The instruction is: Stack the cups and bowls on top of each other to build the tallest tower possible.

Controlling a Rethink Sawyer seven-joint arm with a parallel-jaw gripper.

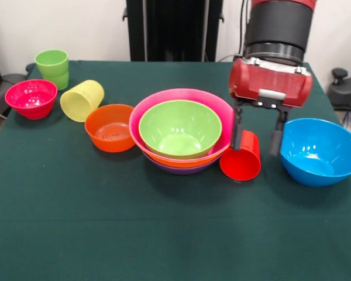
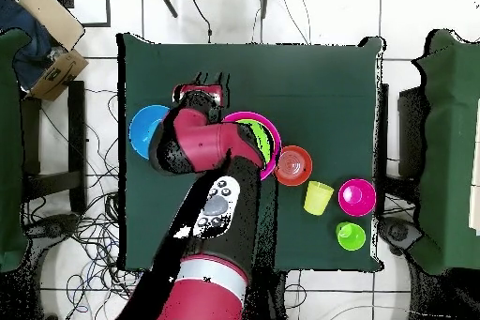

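You have a dark green cloth-covered table (image 1: 76, 222) before a pale wall, with cables and tiled floor around it in the overhead view. The arm (image 2: 202, 143) comes down at the right of the front view, wrist tilted, and the gripper (image 1: 257, 140) hangs between the tower (image 1: 184, 130) and the blue bowl (image 1: 322, 151). Its fingers (image 1: 237, 130) stand wide apart, well clear of the red cup (image 1: 241, 157), which lies on its side against the tower's base; one finger only overlaps it in the front view. At your left sit the red-orange bowl (image 1: 110, 127), the tipped yellow cup (image 1: 82, 100), the magenta bowl (image 1: 31, 98) and the upright green cup (image 1: 52, 67).
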